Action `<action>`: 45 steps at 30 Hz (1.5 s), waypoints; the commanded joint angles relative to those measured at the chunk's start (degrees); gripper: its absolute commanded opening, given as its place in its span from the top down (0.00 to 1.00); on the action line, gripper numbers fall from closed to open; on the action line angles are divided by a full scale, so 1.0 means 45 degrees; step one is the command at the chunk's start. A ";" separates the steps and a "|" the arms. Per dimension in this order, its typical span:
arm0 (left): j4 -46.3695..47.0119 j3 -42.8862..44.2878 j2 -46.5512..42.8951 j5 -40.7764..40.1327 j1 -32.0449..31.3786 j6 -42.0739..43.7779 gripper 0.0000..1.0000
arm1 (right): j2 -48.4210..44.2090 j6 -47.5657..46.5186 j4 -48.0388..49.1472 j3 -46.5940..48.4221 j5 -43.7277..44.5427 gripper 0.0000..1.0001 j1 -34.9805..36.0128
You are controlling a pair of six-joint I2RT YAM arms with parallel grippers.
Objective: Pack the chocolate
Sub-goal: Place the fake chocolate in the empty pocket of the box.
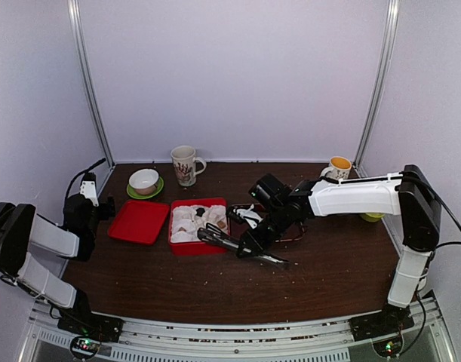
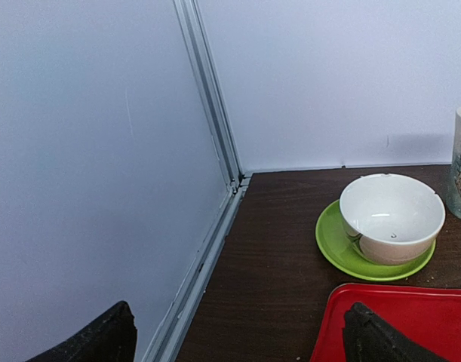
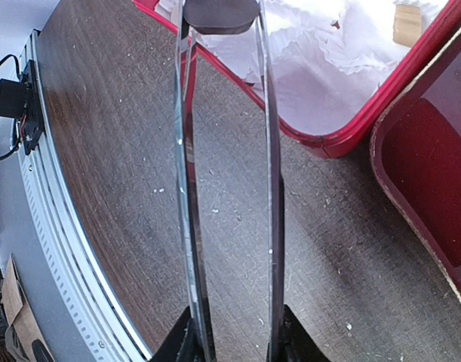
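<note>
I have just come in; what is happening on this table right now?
The right gripper is shut on metal tongs, whose tips reach well into the red box. Its white insert holds a few chocolate pieces. Something dark sits between the tong tips; I cannot tell whether it is chocolate. The left gripper is open, by the red lid, handling nothing.

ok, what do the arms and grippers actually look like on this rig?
The left arm and the right arm share one build: white link shells, with black joints and bases. A thin black cable loops off the left one. The left gripper and the right gripper both have black fingers. No markings are legible.
</note>
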 commanded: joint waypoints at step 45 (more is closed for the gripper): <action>0.0359 0.0240 0.0059 -0.0111 0.0075 -0.0138 0.02 | -0.1181 0.0135 0.1100 -0.0255 0.0408 0.59 -0.0748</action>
